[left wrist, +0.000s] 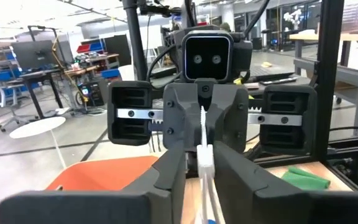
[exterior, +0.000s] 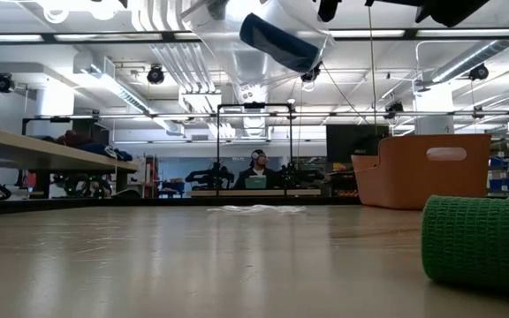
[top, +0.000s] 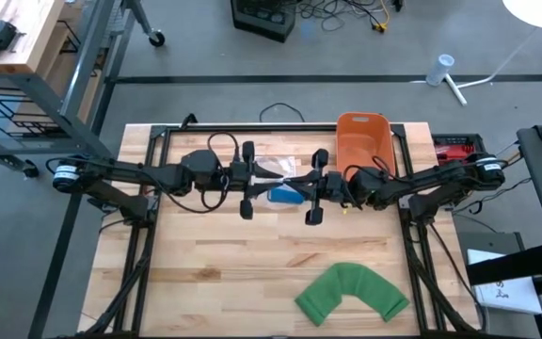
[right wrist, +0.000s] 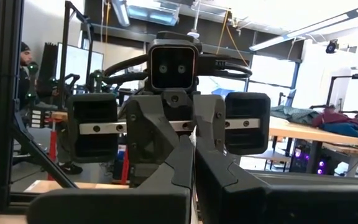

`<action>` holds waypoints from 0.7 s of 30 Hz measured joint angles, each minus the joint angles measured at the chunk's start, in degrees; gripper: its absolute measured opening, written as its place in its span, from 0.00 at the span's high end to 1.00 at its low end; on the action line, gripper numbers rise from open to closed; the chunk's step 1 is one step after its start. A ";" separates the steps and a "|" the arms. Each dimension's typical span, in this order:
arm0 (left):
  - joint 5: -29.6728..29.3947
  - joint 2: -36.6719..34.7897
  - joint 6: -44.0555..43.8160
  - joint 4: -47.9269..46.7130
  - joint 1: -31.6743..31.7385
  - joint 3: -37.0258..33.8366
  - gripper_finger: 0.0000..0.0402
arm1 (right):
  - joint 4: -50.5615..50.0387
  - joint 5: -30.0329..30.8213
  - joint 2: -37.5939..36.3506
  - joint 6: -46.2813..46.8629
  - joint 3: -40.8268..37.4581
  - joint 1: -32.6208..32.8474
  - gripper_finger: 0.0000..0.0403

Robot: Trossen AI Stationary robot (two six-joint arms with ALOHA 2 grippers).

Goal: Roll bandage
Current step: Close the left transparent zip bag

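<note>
Two grippers, left (top: 263, 176) and right (top: 301, 183), pinch a clear plastic bag with a blue roll in it above the tabletop (top: 233, 273); next I'd pull the bag open.

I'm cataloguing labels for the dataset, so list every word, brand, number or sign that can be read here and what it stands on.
None can be read in any view.
Orange bin: pale patch on its side in the low view, no legible text.
Green bandage roll: no print.
Distant screens and shelves in the room: too small and blurred to read.
</note>
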 joint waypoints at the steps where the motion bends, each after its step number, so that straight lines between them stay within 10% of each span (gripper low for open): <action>1: 0.00 0.00 0.07 0.03 0.00 0.00 0.86 | 0.02 -0.02 0.00 0.06 0.00 0.00 1.00; 21: -1.46 -1.33 0.16 -3.30 0.04 0.00 0.92 | -4.55 0.05 -6.23 -1.59 0.05 0.52 1.00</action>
